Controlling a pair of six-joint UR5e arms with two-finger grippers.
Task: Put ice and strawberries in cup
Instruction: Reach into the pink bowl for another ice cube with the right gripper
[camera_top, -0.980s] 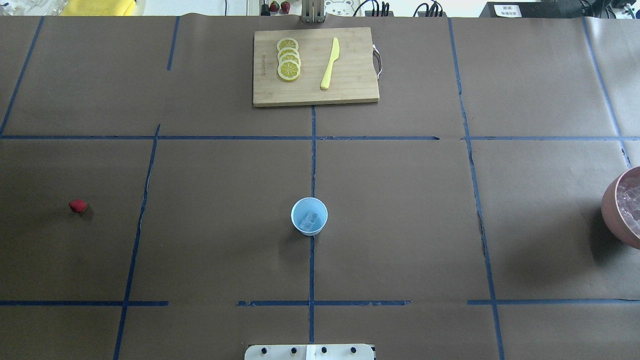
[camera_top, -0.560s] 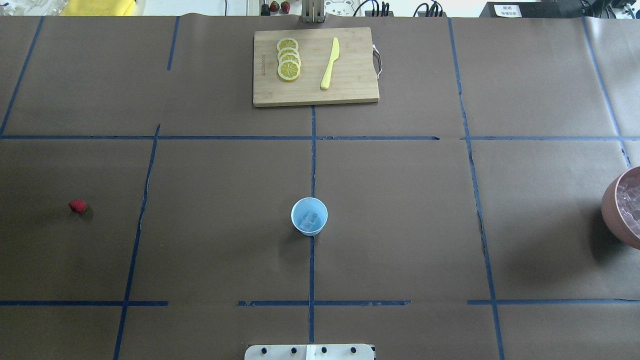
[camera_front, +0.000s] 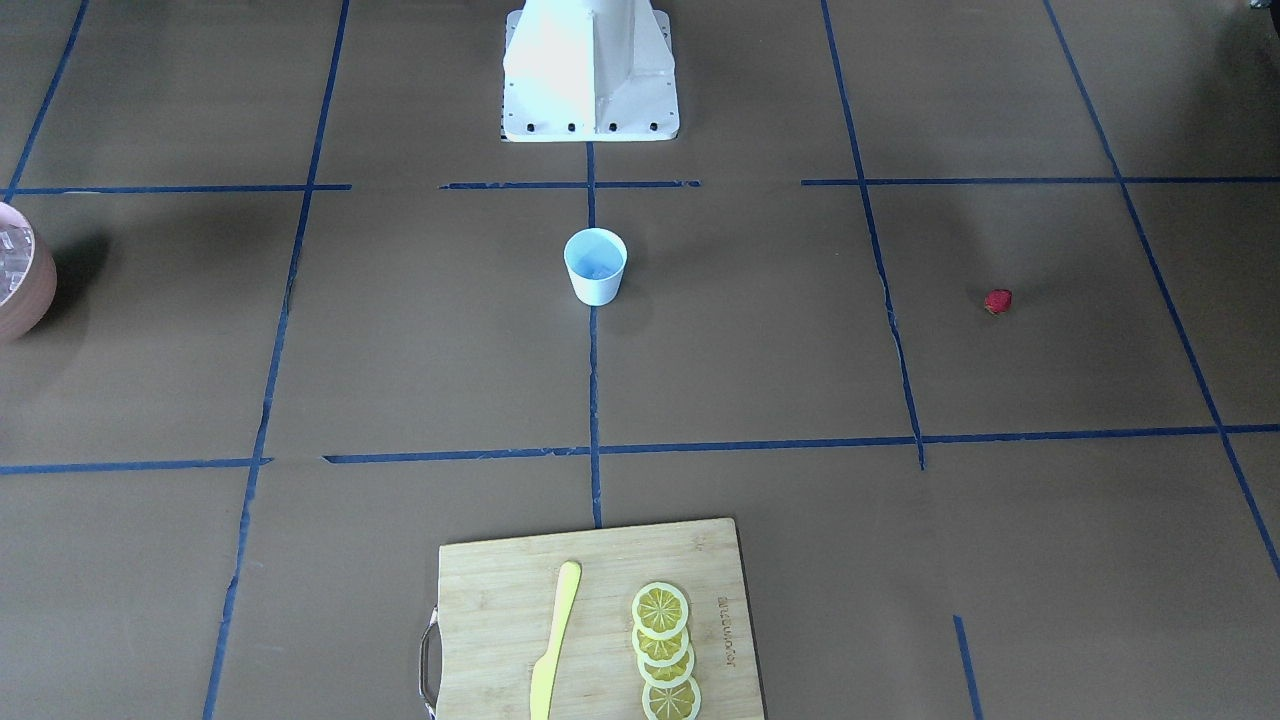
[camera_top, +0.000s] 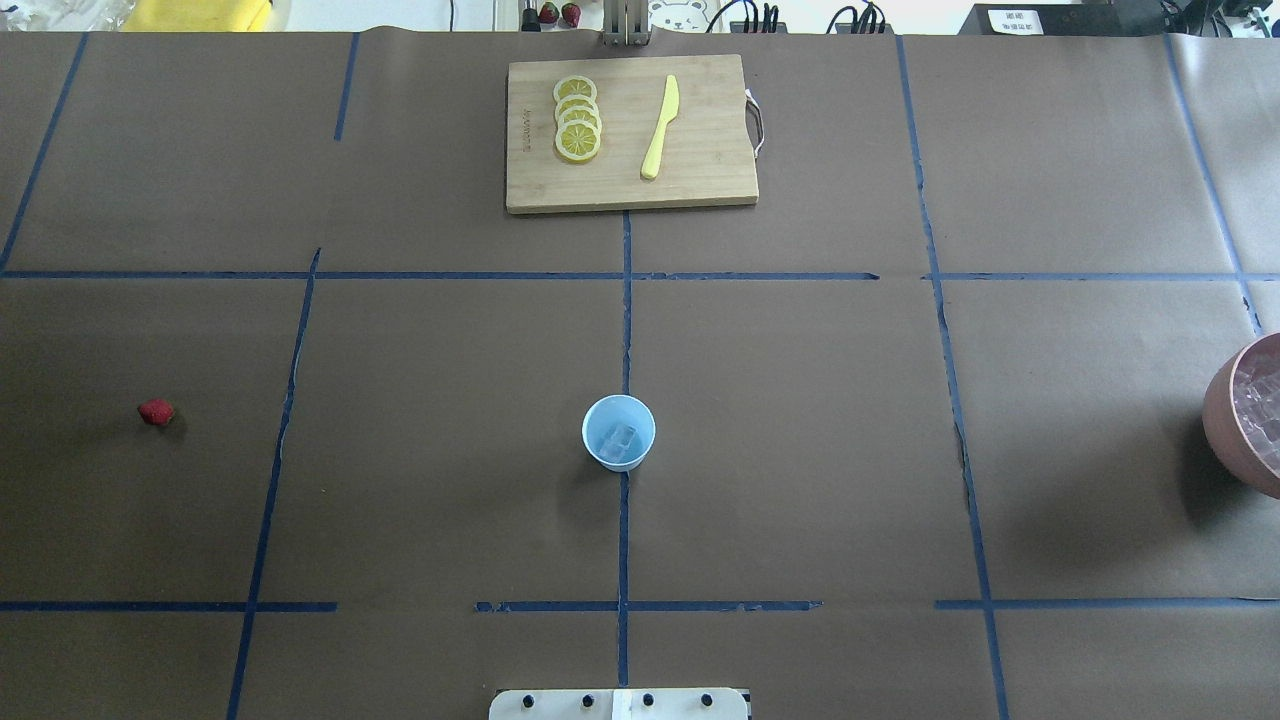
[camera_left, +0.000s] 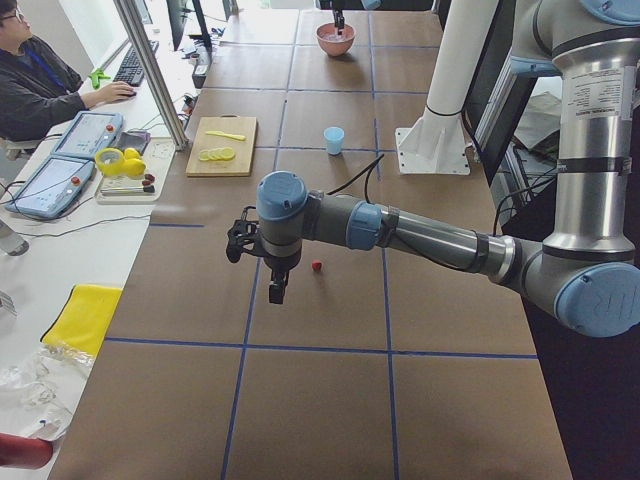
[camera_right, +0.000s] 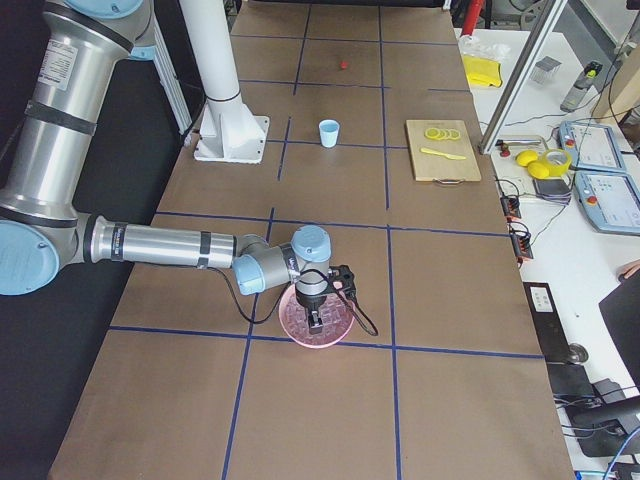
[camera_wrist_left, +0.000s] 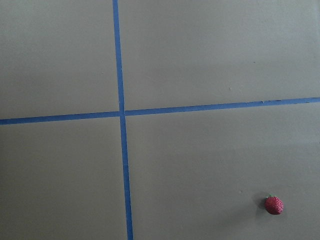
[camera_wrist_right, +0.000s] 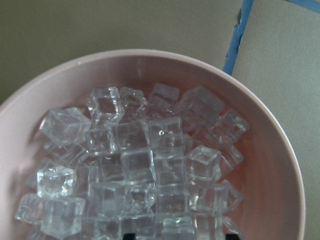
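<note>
The pale blue cup stands at mid-table, and an ice cube (camera_top: 622, 440) lies in it. One tiny red strawberry (camera_top: 156, 412) lies on the paper far to the left, also low right in the left wrist view (camera_wrist_left: 273, 205). My left gripper (camera_left: 274, 292) hangs above the table beside the berry; I cannot tell whether it is open. My right gripper (camera_right: 316, 322) hovers over the pinkish bowl (camera_wrist_right: 280, 150), which is full of ice (camera_wrist_right: 135, 165). Its two dark fingertips (camera_wrist_right: 129, 236) show apart at the wrist view's bottom edge, with ice cubes showing between them.
A wooden cutting board (camera_top: 700, 180) with lemon slices (camera_top: 577, 118) and a yellow knife (camera_top: 660, 128) lies at the table's far side. The bowl (camera_top: 1225, 420) sits at the right edge. A person sits at a desk (camera_left: 40, 85) beyond the table.
</note>
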